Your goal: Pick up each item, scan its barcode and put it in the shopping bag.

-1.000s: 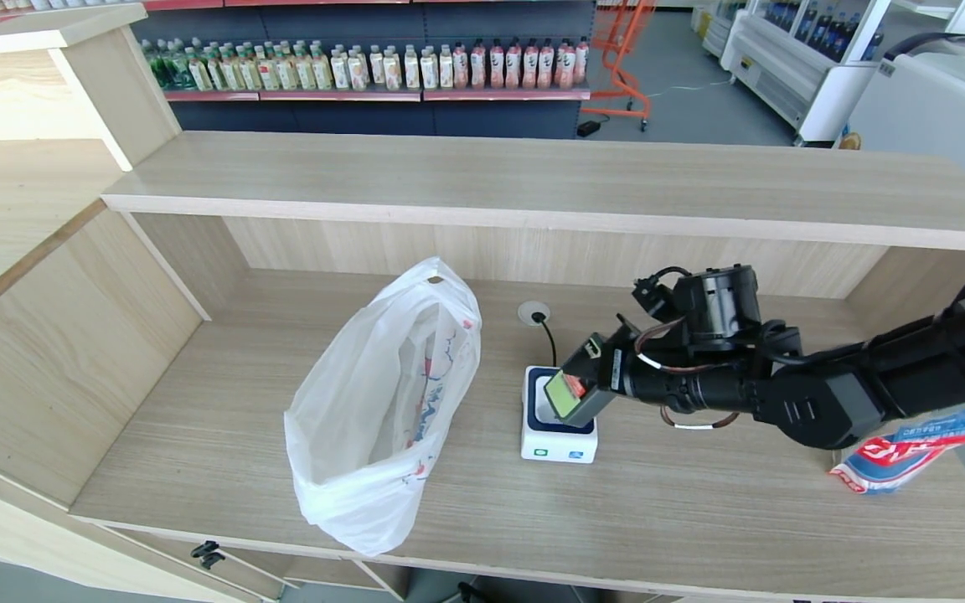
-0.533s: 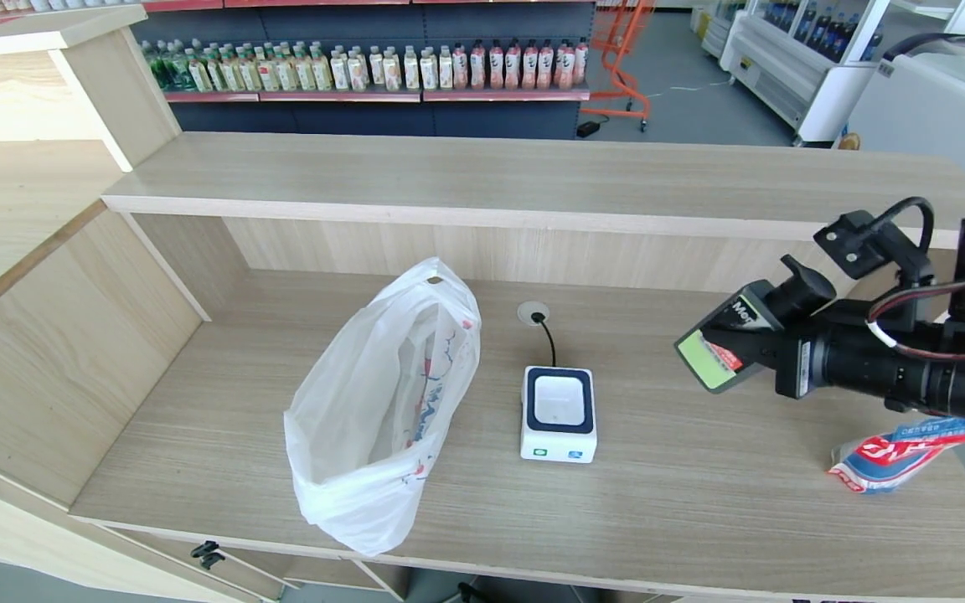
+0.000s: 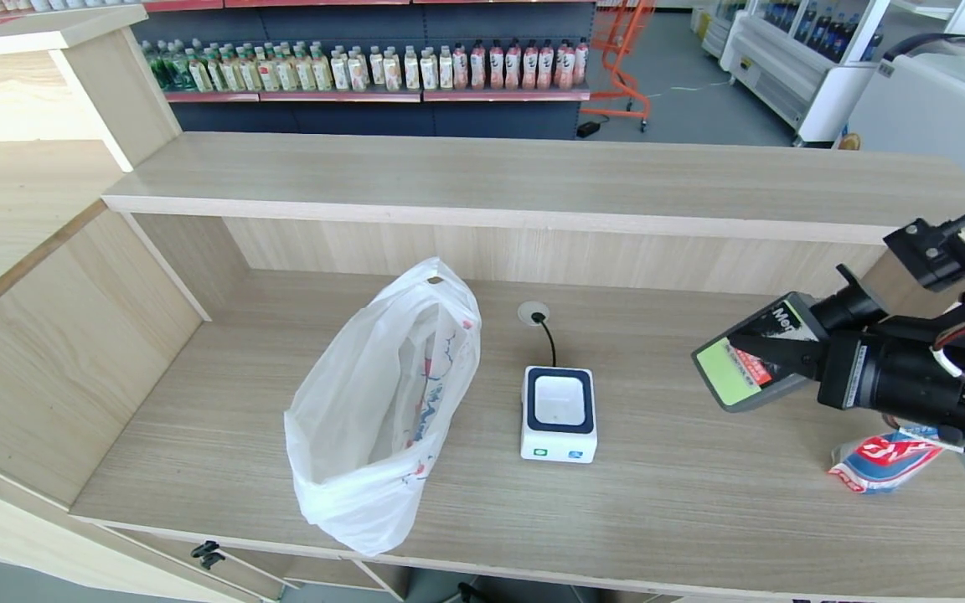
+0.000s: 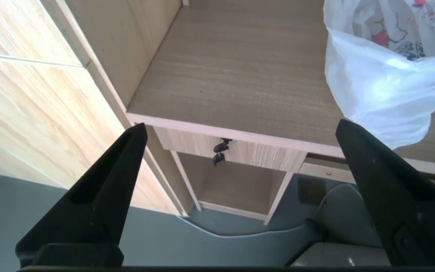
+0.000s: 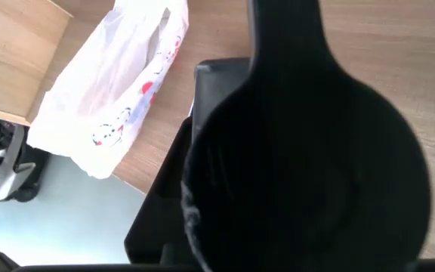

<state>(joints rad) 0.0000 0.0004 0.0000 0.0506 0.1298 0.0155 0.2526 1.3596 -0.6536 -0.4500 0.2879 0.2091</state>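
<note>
Black shapes close up in the right wrist view are too blurred for me to sort into finger or box; past them I can make out the bag (image 5: 119, 83) lying on the counter (image 5: 399, 45). From the head camera, a red, white and blue packet (image 3: 880, 461) lies well right of the scanner (image 3: 559, 412), its upper part hidden behind my right arm.

My box (image 3: 746, 364) is dark, with a pale green end face carrying a red patch and white lettering on its upper side. It hangs in the air well to the right of the scanner, tilted, green face turned toward the scanner. The right fingers (image 3: 784, 347) are clamped on it, the arm coming in roughly level from the right.

White and open-mouthed, the bag sits just left of the scanner. The left fingers (image 4: 97, 204) are spread wide with nothing between them, over the counter's front edge beyond the bag from the scanner.
</note>
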